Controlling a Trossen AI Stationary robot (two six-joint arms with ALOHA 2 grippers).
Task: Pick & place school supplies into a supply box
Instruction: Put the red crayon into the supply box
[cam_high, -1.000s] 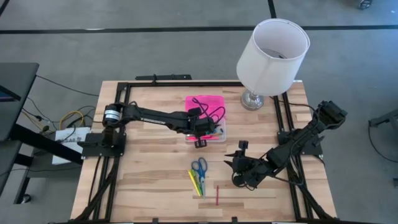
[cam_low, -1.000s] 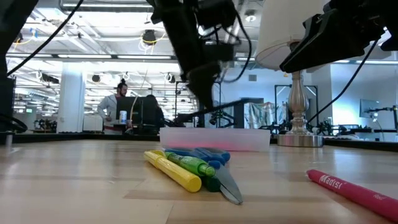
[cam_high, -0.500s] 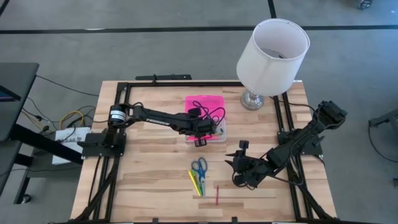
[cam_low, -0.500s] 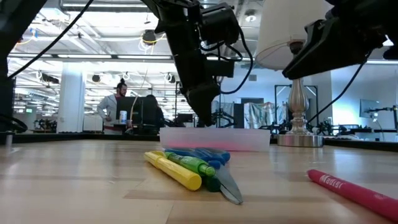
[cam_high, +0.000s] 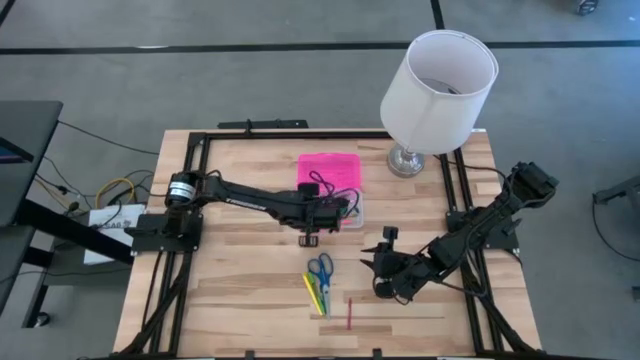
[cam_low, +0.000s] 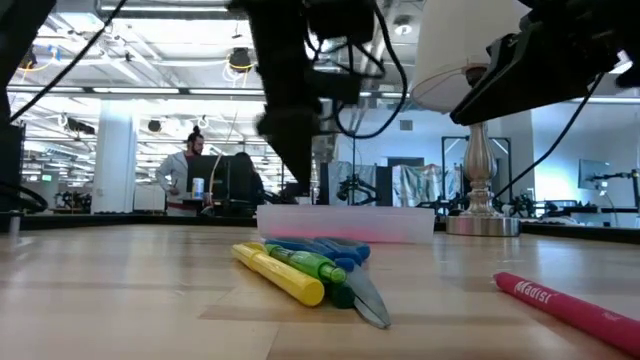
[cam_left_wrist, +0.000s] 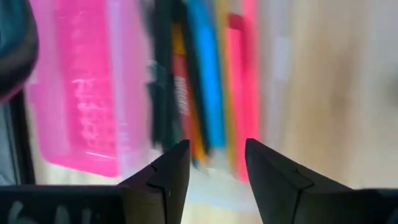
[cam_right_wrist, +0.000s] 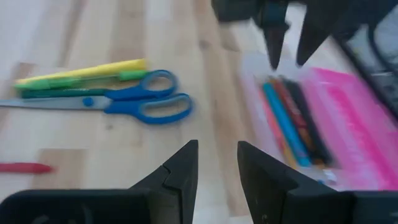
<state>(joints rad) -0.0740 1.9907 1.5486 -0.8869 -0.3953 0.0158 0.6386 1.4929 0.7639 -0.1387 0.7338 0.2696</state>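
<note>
supply box (cam_high: 331, 190) sits at 12 o'clock on the table, pens inside. left gripper (cam_high: 309, 238) has just spread its jaws, empty, and backed off toward 6; a drop looks done. scissors (cam_high: 320, 267) and markers (cam_high: 315, 292) remain. right gripper (cam_high: 380, 268) waits, parted, empty.

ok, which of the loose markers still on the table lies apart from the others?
The red marker: it lies alone nearer the right gripper, while the yellow marker and green marker sit bundled beside the scissors.
</note>
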